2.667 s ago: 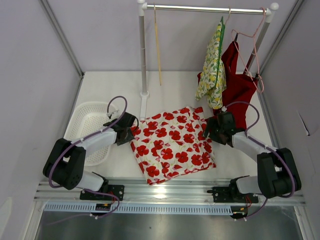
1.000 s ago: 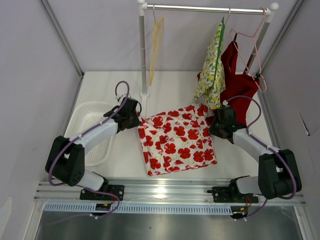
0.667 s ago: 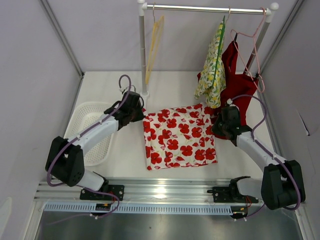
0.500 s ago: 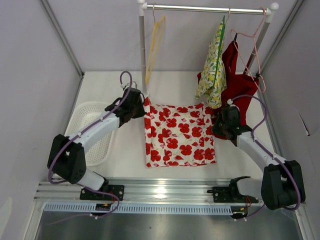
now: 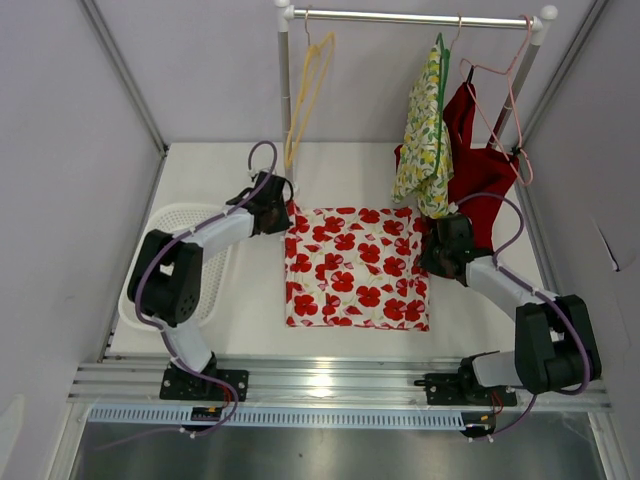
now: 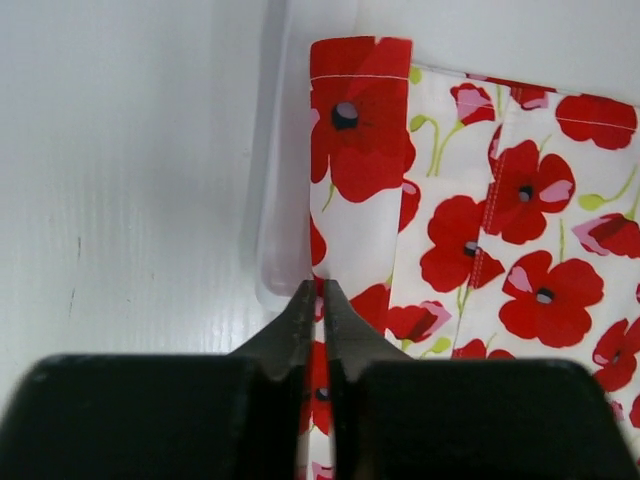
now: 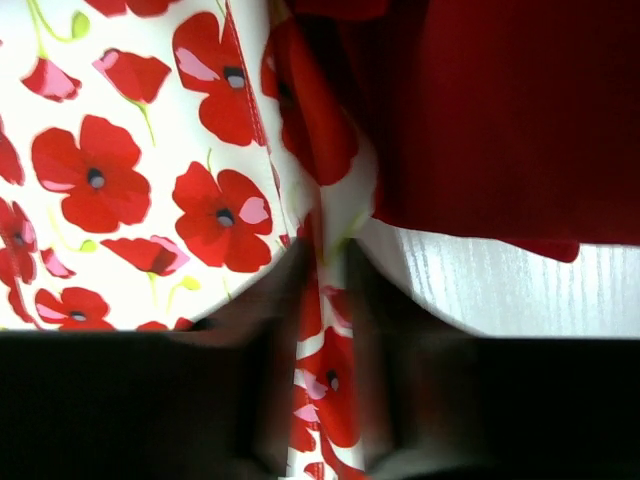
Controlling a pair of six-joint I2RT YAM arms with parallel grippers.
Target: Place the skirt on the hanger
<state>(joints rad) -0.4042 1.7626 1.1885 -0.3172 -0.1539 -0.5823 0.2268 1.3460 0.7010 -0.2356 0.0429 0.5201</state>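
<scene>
Left fingers (image 6: 285, 340), nearly closed, pinch the left edge of one poppy-print skirt (image 5: 355, 265) lying flat on the table (image 5: 350, 170). Right fingers (image 7: 270, 330) sit slightly parted around its right edge; grip unclear. It looks light and limp: hold both top corners. One bare hanger (image 5: 300, 110) left, two hung garments (image 5: 425, 140) right.

1. The skirt (image 5: 355, 265) lies flat on the table (image 5: 350, 175), between the two arms.
2. The left gripper (image 5: 286, 212) is at the skirt's far left corner, and the right gripper (image 5: 428, 248) is at its far right edge.
3. A basket (image 5: 170, 225) stands left of the skirt, partly under the left arm.
4. A rail (image 5: 400, 16) crosses behind the skirt.
5. A hanger (image 5: 305, 90) hangs near the rail's left end.
6. A garment (image 5: 425, 130) hangs towards the right end, with a second garment (image 5: 480, 170) to its right.
</scene>
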